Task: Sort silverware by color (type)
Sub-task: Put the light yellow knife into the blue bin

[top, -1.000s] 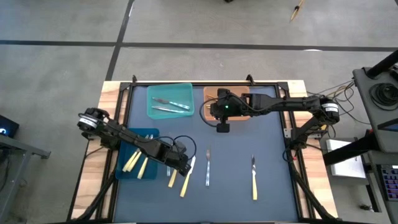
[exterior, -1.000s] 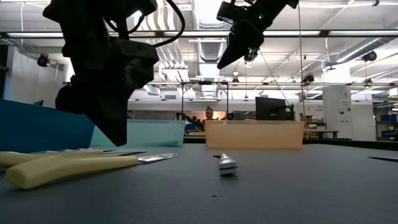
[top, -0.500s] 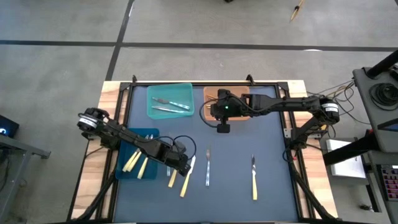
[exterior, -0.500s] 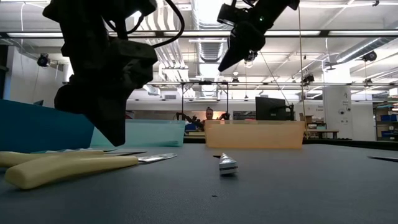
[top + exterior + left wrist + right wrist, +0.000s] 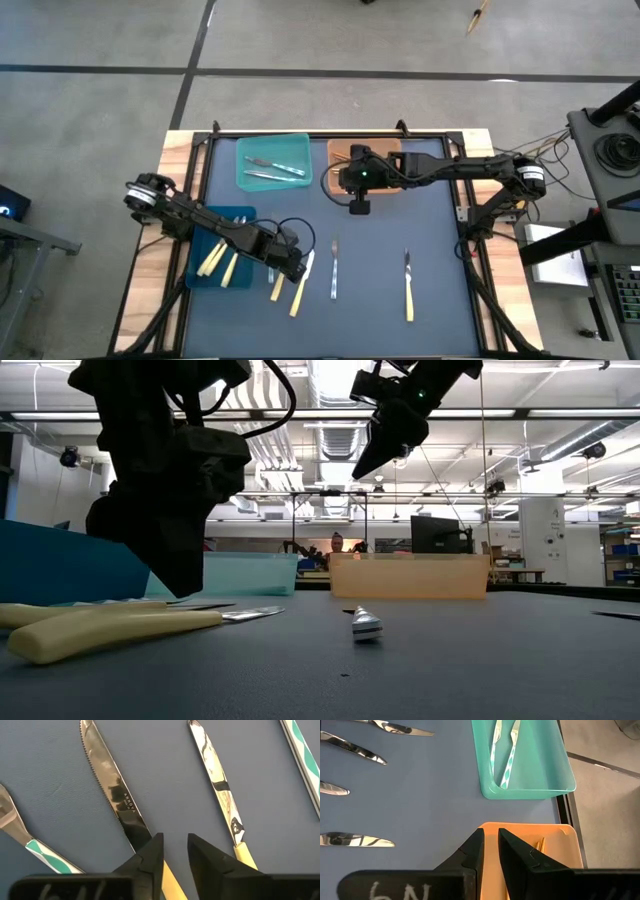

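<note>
Pickup in hand, judging from the layout: still working through the silverware lying loose on the surface (image 5: pixel 430 220), with some pieces already binned.

Resting in the blue bin (image 5: pixel 192 265) by the left edge: yellow-handled pieces. Lying in the teal bin (image 5: pixel 275 148) at the far edge: two slim silvery pieces. Sitting beside it, also at the far edge: the orange bin (image 5: pixel 340 150), contents too hard to make out.

Hovering low over the near-left part of the surface: the left pincer (image 5: pixel 298 270), fingers parted only narrowly, gripping nothing, straddling from above the handle end of a yellow-handled knife (image 5: pixel 117 795). Hanging high near the orange bin: the right pincer (image 5: pixel 358 207), likewise parted a little and empty, apparently waiting.

Lying flat just below the left pincer, that knife: long axis running roughly near-to-far with a slight slant, blade pointing toward the far edge, yellow handle toward the near edge. Lying just beside it and almost parallel: a second yellow-handled piece (image 5: pixel 220 785). Lying farther along toward the right edge, both also near-to-far: a grey piece (image 5: pixel 334 268) and another yellow-handled piece (image 5: pixel 408 287).

Calling next, probably, for spreading the fingers enough to clear the handle, dropping down to the surface, pinching across the handle, then carrying it over to the blue bin.
</note>
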Robot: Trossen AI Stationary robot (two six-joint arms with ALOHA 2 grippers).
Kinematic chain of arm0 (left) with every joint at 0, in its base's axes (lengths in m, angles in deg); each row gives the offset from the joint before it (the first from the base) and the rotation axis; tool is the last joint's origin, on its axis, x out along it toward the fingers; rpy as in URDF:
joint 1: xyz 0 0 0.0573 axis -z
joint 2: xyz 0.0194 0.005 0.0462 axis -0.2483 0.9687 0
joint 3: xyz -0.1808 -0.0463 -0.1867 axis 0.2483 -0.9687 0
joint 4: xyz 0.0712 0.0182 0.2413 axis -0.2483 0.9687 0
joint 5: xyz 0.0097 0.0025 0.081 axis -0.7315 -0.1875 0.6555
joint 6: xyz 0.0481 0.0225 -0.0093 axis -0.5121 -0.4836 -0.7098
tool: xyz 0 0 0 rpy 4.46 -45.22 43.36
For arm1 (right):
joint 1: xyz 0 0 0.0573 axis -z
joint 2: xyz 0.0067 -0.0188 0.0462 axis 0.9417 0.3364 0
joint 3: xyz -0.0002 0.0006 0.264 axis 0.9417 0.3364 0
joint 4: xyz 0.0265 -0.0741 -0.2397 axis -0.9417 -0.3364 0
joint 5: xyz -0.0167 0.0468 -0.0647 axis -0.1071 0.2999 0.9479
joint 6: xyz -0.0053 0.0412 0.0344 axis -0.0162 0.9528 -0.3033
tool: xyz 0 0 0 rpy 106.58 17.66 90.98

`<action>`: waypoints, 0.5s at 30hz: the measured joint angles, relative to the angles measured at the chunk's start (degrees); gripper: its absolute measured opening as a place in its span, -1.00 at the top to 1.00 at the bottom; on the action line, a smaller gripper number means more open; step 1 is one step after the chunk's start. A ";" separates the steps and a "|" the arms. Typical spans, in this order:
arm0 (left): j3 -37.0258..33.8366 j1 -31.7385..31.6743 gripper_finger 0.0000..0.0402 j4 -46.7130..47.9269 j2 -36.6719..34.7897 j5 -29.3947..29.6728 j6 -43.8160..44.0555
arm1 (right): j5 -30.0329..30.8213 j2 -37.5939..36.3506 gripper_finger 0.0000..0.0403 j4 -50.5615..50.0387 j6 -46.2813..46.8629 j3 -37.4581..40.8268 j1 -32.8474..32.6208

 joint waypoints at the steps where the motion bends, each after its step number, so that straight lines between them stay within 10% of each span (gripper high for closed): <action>1: 0.00 0.00 0.60 0.02 0.00 0.00 0.00 | 0.00 0.00 0.76 -0.01 0.00 0.02 0.00; 15: -0.04 0.00 0.50 2.69 -0.07 0.50 0.61 | 0.02 0.00 0.76 1.31 0.00 0.62 0.00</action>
